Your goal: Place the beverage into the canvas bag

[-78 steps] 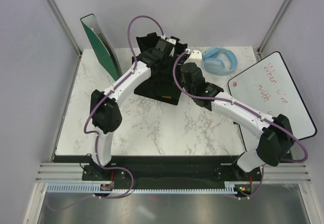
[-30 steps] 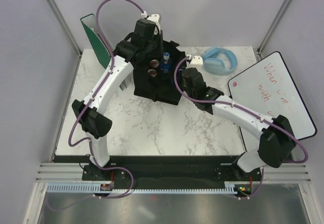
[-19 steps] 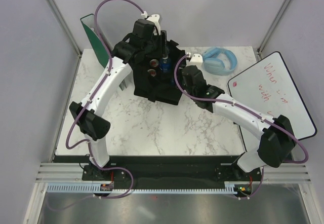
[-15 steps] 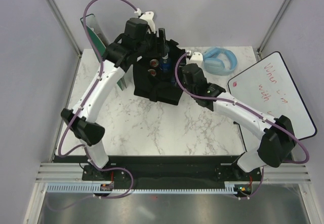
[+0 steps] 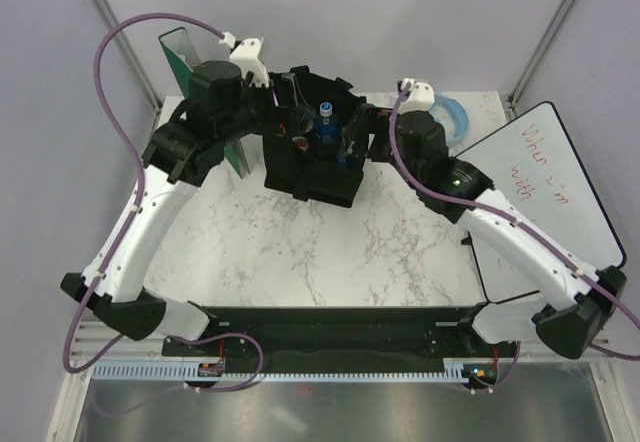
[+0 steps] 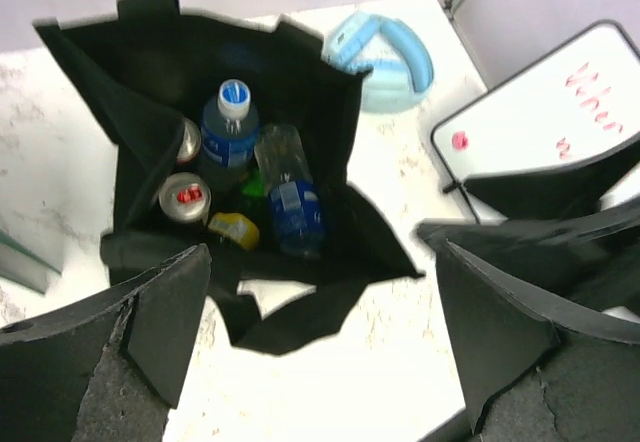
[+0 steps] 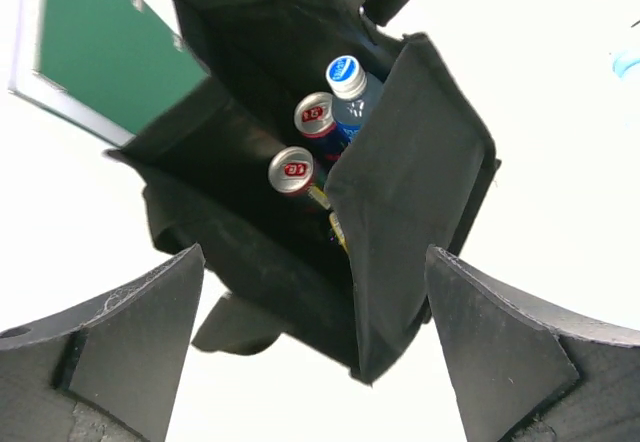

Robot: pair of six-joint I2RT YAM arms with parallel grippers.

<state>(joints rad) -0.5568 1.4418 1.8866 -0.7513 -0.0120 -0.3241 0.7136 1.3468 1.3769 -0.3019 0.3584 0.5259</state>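
Note:
The black canvas bag (image 5: pixel 312 180) stands open at the back middle of the marble table. Inside it a blue beverage bottle (image 5: pixel 326 122) with a white cap stands upright. The left wrist view shows that bottle (image 6: pixel 228 130) beside a clear bottle (image 6: pixel 287 194), two cans (image 6: pixel 185 197) and a yellow item (image 6: pixel 235 230), all within the bag (image 6: pixel 150 92). My left gripper (image 5: pixel 285 112) hovers over the bag's left rim and is open (image 6: pixel 325 332), holding nothing. My right gripper (image 5: pixel 360 137) hangs by the bag's right side, also open (image 7: pixel 315 337) and empty, looking down on the bag (image 7: pixel 420 162) and the cans (image 7: pixel 291 170).
A green board (image 5: pixel 195 72) leans at the back left, close to the left arm. Light blue headphones (image 5: pixel 455 117) lie at the back right, partly behind the right wrist. A whiteboard (image 5: pixel 540 182) with red writing rests along the right edge.
Both grippers have opened wide. The left arm has lifted and swung left off the bag, and the right arm has risen and drawn back to the right. The bottle stays in the bag.

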